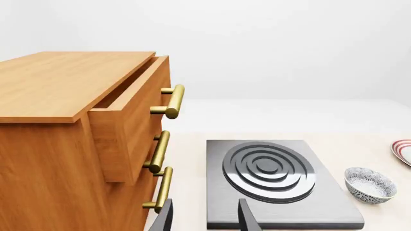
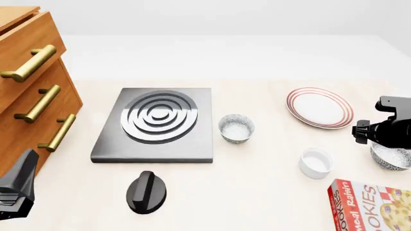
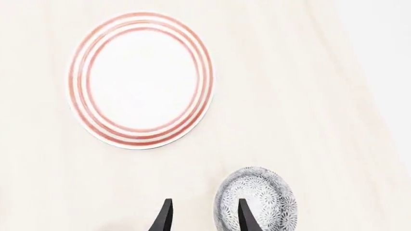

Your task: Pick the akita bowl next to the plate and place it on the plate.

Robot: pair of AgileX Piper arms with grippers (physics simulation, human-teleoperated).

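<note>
The plate (image 2: 320, 107), white with red rings, lies on the right half of the table and fills much of the right wrist view (image 3: 141, 79). One akita bowl (image 2: 391, 158) stands just right of and nearer than the plate. My right gripper (image 2: 383, 140) hovers over this bowl (image 3: 260, 202), open (image 3: 204, 219), with the bowl's left rim between its fingers and one fingertip (image 3: 244, 214) over the inside. A second akita bowl (image 2: 236, 128) stands between the plate and the stove. My left gripper (image 1: 204, 219) is open and holds nothing, low at the front left (image 2: 16, 187).
A grey stove plate (image 2: 157, 122) lies centre-left, with a black knob (image 2: 146, 191) in front of it. A wooden drawer cabinet (image 2: 32, 86) stands at the left, top drawer partly out. A white ramekin (image 2: 316, 162) and a cookies box (image 2: 372, 207) sit front right.
</note>
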